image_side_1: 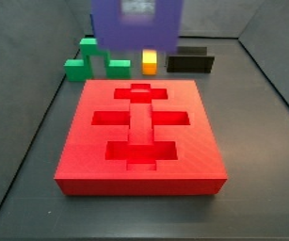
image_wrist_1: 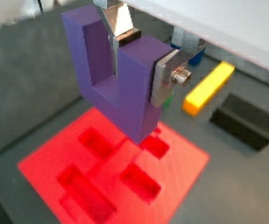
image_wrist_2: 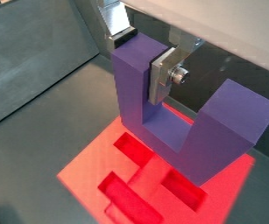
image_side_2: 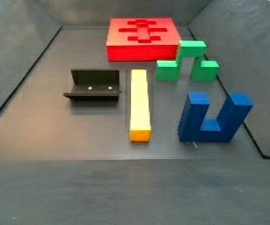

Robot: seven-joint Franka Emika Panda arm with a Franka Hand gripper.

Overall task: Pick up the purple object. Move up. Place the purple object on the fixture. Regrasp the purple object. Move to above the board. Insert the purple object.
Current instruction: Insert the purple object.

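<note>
Closest to us, the purple object (image_wrist_1: 116, 74) hangs above the board (image_wrist_1: 54, 162), clamped by one prong in our end effector (image_wrist_1: 143, 70), and we judge any tilt or offset could catch its base on a recess (image_wrist_2: 137, 149) edge.

- Gripper (image_wrist_1: 143, 52): hanging over the board (image_side_1: 84, 141), its two fingers pressing on one prong of the purple object (image_wrist_1: 113, 79).
- Board recesses (image_side_1: 140, 122): lying open from above.
- Floor behind the board: green blocks (image_side_1: 94, 58), yellow bar (image_side_1: 150, 63) and fixture (image_side_1: 191, 63) crowding it in a row.
- Floor strips along the board's long sides: running open.
- Blue block (image_side_2: 214, 119): standing well apart from the board, near the yellow bar's end.
</note>
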